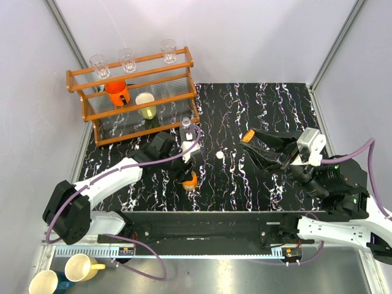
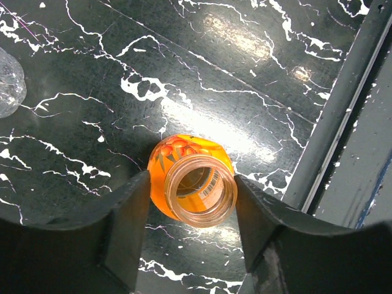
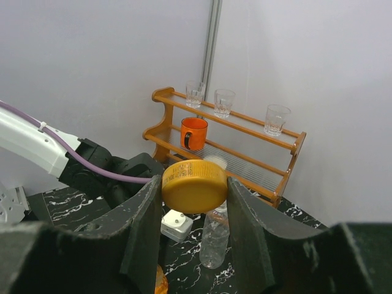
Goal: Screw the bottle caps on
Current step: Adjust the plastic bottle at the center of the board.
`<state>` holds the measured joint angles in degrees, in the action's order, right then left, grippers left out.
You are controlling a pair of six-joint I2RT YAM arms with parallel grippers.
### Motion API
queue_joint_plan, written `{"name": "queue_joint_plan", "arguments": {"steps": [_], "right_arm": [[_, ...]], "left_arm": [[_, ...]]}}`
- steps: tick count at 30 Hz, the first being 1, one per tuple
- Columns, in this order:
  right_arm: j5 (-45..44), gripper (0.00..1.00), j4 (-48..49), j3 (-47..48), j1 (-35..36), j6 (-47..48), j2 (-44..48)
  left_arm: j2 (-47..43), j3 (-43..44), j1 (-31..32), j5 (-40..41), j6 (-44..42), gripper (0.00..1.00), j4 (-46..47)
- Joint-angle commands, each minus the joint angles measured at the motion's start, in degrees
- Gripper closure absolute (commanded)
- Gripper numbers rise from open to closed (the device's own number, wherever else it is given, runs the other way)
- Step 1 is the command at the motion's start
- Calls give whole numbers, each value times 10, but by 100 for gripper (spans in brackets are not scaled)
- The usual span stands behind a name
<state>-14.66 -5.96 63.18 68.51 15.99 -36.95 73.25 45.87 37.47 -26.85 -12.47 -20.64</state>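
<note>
The orange wooden rack (image 1: 131,98) stands back left on the black marbled table (image 1: 275,110). Just before the rack's right end stands the tall clear plastic bottle (image 1: 186,127). Further before it, the squat orange bottle (image 1: 190,180) sits between the fingers of the left gripper (image 2: 193,190). Right of the rack lies the small white round cap (image 1: 219,156). Further right, the round orange cap (image 3: 195,185) sits in the right gripper (image 3: 194,184).

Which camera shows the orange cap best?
The right wrist view: the orange cap sits large, centred, gripped in the right claw. The top view shows it only as a small orange spot; the left wrist view misses it.
</note>
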Motion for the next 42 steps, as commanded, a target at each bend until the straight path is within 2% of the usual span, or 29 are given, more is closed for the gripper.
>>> {"name": "queue_joint_plan", "arguments": {"steps": [1, 6, 9, 10, 13, 14, 17, 20, 25, 29, 36, 42], "right_arm": [[-21, 64, 3, -1, 6, -11, 8], [-27, 65, -1, -1, 5, -13, 12], [-29, 65, -4, 0, 5, -14, 14], [-29, 65, -4, 1, 6, -16, 14], [-32, 66, -7, 2, 5, -17, 15], [-34, 66, -7, 3, 6, -17, 17], [-35, 66, -9, 2, 5, -19, 18], [-34, 66, -11, 1, 5, -21, 21], [-38, 66, -17, 3, 5, -22, 25], [-42, 66, -24, 9, 5, -19, 26], [-43, 66, -36, 17, 5, -18, 23], [-47, 66, -43, 13, 5, -18, 30]], "left_arm": [[4, 6, 2, 11, -9, 45, 24], [11, 12, 2, 15, -19, 50, 5], [7, 21, 3, 32, -26, 62, -8], [7, 36, 4, 43, -35, 69, -17], [24, 86, 14, 77, -67, 77, -104], [33, 100, 32, 121, -74, 82, -126], [83, 152, 74, 194, -94, 88, -209], [109, 164, 107, 207, -94, 87, -230], [163, 177, 153, 220, -88, 87, -208], [246, 230, 198, 214, -84, 87, -205], [342, 296, 219, 212, -96, 91, -200], [334, 284, 219, 198, -93, 92, -182]]}}
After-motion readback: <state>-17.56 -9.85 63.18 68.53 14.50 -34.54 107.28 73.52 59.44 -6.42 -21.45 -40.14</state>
